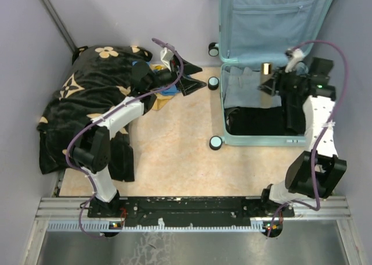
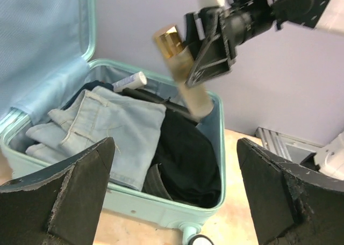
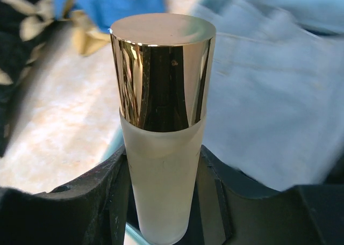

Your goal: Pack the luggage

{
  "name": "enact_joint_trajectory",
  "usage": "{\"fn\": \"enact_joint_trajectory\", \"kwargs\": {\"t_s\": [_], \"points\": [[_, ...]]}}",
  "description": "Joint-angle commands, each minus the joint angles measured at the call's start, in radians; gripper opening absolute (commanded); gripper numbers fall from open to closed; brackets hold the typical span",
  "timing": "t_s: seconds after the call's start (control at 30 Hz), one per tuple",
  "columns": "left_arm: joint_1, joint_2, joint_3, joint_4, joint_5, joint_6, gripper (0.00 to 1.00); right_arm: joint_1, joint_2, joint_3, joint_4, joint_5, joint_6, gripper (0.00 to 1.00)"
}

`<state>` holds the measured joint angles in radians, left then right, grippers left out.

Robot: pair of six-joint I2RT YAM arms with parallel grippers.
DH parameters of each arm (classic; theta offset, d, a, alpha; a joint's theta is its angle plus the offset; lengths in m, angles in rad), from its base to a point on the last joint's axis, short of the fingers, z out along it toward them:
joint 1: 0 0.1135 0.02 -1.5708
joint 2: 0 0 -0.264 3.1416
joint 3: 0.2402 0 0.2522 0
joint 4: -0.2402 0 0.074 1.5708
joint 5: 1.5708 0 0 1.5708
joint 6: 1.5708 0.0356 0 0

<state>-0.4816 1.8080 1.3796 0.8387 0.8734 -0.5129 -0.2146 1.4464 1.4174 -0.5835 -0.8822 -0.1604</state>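
Overhead, I get soft, even, fairly bright light with only faint shadows beneath the arms, though the black blanket (image 1: pixel 87 96) swallows its own detail. My right wrist view focuses close: the bottle (image 3: pixel 161 191) is sharp and its gold cap (image 3: pixel 161 73) carries streaky reflections, while the jeans (image 3: pixel 269 105) and floor (image 3: pixel 54 132) behind it smear into blur. On my left wrist view the bottle looks motion-softened, and the near fingers (image 2: pixel 59 196) sit dark in the corners.
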Motion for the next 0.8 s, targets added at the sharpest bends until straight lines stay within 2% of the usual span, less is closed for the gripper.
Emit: {"fn": "enact_joint_trajectory", "kwargs": {"t_s": [0.0, 0.1, 0.23, 0.37, 0.57, 0.63, 0.77], "points": [[-0.002, -0.015, -0.006, -0.159, -0.055, 0.151, 1.0, -0.175, -0.018, 0.167, -0.276, 0.042, -0.171, 0.12], [-0.007, 0.005, 0.009, -0.256, -0.09, 0.219, 1.0, -0.253, 0.074, 0.275, -0.426, 0.127, -0.232, 0.12], [-0.016, 0.045, 0.043, -0.373, -0.14, 0.276, 1.0, -0.301, 0.167, 0.342, -0.493, 0.264, -0.294, 0.11], [-0.017, 0.075, 0.059, -0.447, -0.176, 0.335, 1.0, -0.306, 0.274, 0.366, -0.507, 0.414, -0.366, 0.11], [-0.017, 0.079, 0.062, -0.522, -0.233, 0.424, 1.0, -0.315, 0.368, 0.355, -0.421, 0.562, -0.392, 0.12], [-0.017, 0.079, 0.063, -0.535, -0.24, 0.438, 1.0, -0.314, 0.404, 0.361, -0.399, 0.594, -0.389, 0.2], [-0.008, 0.095, 0.078, -0.57, -0.235, 0.425, 1.0, -0.315, 0.441, 0.405, -0.372, 0.598, -0.37, 0.59]]}}
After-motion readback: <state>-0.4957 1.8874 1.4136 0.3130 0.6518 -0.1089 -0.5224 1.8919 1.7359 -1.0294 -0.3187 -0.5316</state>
